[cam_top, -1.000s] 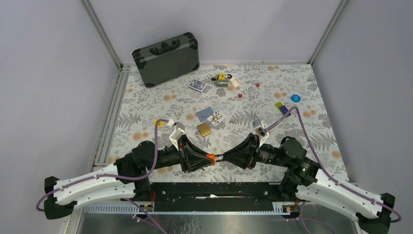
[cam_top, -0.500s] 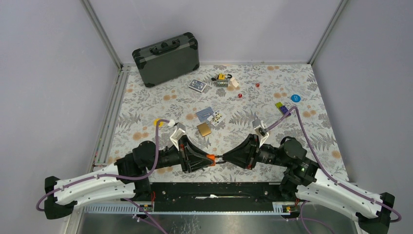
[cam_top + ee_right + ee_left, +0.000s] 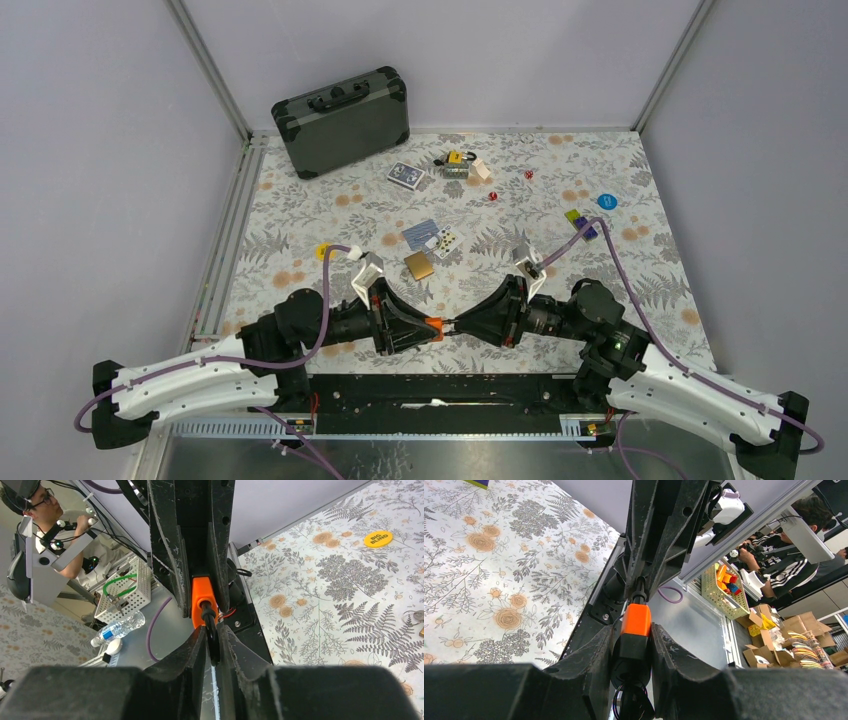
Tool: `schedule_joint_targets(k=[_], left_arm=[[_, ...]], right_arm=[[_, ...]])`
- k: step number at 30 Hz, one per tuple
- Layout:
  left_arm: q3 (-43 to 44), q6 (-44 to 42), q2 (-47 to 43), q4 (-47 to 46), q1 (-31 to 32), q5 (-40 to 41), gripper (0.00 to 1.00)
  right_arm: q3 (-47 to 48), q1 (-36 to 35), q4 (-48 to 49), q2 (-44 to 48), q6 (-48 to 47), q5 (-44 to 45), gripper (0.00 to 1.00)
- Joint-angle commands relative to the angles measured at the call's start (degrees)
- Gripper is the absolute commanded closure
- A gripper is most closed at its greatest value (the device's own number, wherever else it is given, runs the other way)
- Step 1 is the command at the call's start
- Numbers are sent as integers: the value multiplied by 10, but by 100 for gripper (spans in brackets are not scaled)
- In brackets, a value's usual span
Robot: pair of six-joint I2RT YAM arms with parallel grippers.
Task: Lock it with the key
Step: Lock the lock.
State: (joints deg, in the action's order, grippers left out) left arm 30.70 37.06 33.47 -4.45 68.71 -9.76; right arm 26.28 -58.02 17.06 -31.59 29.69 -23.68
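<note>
My left gripper (image 3: 428, 329) is shut on an orange and black lock (image 3: 433, 327), held off the table near the front edge; it also shows in the left wrist view (image 3: 635, 630) between my fingers (image 3: 594, 660). My right gripper (image 3: 462, 324) is around the lock's black shackle (image 3: 212, 639), whose legs go into the orange end of the lock (image 3: 202, 600). The two grippers point at each other, tip to tip.
A dark case (image 3: 343, 121) stands at the back left. Cards (image 3: 406, 176), a small gold box (image 3: 419, 265), dice (image 3: 492, 196), a blue disc (image 3: 607, 201) and small blocks (image 3: 577, 220) lie across the flowered cloth. A black rail (image 3: 440, 390) runs along the near edge.
My right gripper and wrist have turned a little about their axis and edged left toward the lock. The left arm has stayed nearly still.
</note>
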Motion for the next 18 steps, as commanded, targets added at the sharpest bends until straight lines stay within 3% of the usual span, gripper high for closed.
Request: schedule_joint_targets(k=[1, 10, 18], left_arm=[[10, -2, -11, -67, 0, 2, 100], [14, -10, -16, -53, 0, 8, 100], [9, -2, -15, -55, 0, 11, 100]], right_arm=[[3, -1, 13, -6, -4, -8, 74], [1, -1, 2, -1, -6, -5, 74], [-1, -1, -8, 9, -9, 6, 83]])
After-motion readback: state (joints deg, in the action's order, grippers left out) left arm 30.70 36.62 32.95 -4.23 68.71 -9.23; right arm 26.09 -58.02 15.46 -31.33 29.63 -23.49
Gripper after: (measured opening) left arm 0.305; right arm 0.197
